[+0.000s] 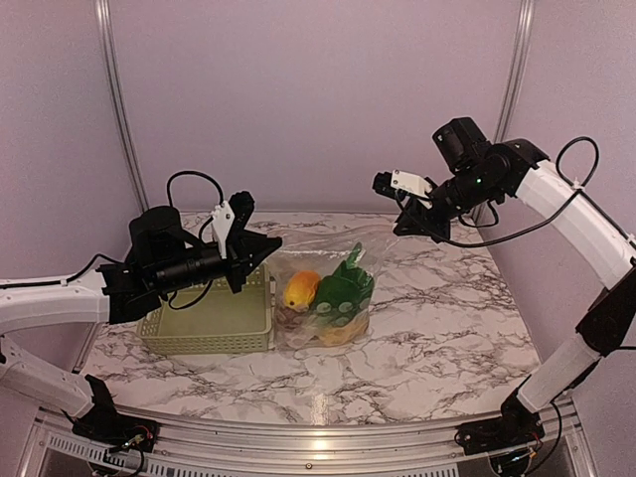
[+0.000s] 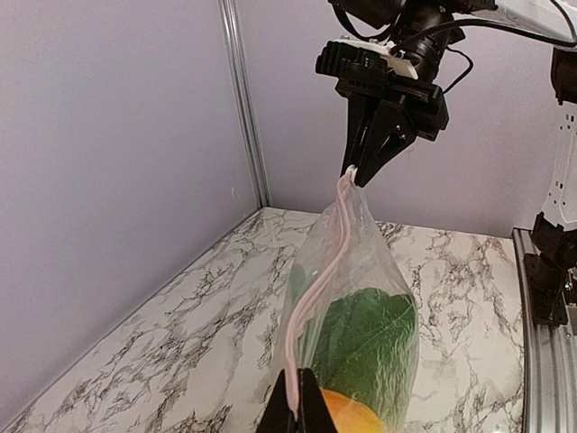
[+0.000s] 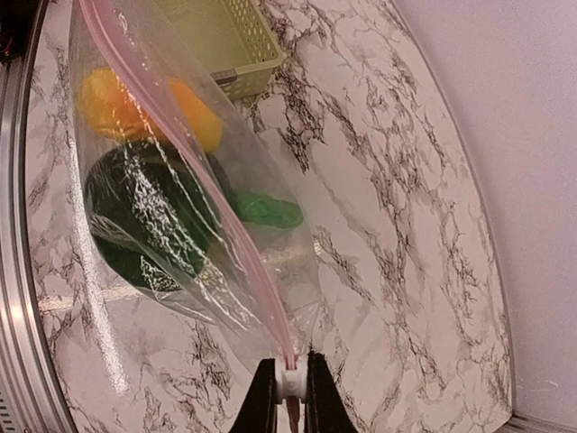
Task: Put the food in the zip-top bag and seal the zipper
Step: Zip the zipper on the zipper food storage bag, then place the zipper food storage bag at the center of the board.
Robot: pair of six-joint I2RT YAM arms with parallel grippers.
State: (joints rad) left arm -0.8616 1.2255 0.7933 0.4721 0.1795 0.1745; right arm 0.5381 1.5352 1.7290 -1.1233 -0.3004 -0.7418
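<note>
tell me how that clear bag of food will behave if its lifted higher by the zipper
Likely floppy: the zip-top bag sags and creases between the left gripper and right gripper, and its zipper curves. Probably bottom-heavy, since the food bunches low in it. The glossy film may slip.

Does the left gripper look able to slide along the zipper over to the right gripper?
Probably yes. The left gripper pinches one end of the zipper, the right gripper holds the other, and the pink strip runs between them along the top of the bag with nothing across it.
</note>
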